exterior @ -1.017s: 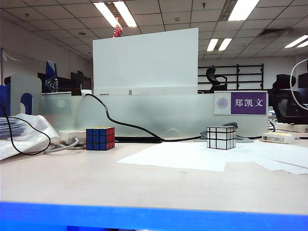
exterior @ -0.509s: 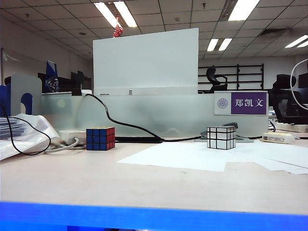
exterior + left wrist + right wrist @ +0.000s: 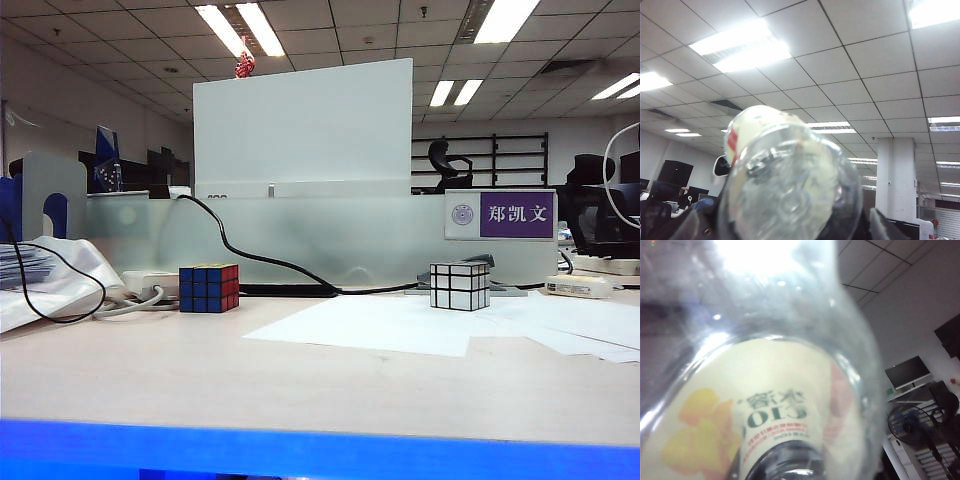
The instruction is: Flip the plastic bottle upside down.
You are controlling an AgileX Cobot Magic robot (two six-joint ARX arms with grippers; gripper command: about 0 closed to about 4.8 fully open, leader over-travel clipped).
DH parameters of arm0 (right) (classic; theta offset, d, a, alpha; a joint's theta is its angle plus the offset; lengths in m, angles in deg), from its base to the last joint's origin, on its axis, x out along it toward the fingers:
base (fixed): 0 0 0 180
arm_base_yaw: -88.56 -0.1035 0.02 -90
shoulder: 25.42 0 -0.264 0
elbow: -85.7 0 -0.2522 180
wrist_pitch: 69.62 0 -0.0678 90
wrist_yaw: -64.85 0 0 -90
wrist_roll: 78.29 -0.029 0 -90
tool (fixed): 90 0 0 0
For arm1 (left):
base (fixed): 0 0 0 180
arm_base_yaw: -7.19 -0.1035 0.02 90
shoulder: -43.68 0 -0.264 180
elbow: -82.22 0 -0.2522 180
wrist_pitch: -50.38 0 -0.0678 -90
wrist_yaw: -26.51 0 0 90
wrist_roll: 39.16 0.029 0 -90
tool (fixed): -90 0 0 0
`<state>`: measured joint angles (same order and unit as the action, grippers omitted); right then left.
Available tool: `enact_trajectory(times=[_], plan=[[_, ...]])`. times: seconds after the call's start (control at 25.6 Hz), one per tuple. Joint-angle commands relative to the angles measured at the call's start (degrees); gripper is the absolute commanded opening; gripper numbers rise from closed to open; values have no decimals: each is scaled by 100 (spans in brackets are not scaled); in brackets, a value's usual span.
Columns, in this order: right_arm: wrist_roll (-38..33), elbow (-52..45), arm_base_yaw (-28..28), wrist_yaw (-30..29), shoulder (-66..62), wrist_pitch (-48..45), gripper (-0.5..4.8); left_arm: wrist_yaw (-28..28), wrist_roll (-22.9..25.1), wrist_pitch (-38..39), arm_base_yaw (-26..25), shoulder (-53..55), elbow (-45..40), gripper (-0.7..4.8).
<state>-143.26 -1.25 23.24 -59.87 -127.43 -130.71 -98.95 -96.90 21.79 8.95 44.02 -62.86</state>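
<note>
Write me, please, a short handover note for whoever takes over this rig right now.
Left claw: up off the table, straddling the bottle's base; grip unclear.
Right claw: out of sight; the bottle fills its camera.
Bottle: in the air, absent from the table view.
Done: bottle picked up.
Left: turn it upside down, set it on the table.
</note>
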Motion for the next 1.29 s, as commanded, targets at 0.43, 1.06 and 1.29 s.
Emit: enact_trajectory(times=[0.43, 1.06, 1.29], plan=[[240, 31, -249, -13, 31, 380, -8, -79, 31, -44, -7, 7, 24, 134], [190, 31, -127, -31, 35, -586, 479, 114, 332, 107, -11, 7, 24, -6], [140, 31, 802, -256, 479, -614, 479, -79, 409, 479, -17, 9, 35, -6]])
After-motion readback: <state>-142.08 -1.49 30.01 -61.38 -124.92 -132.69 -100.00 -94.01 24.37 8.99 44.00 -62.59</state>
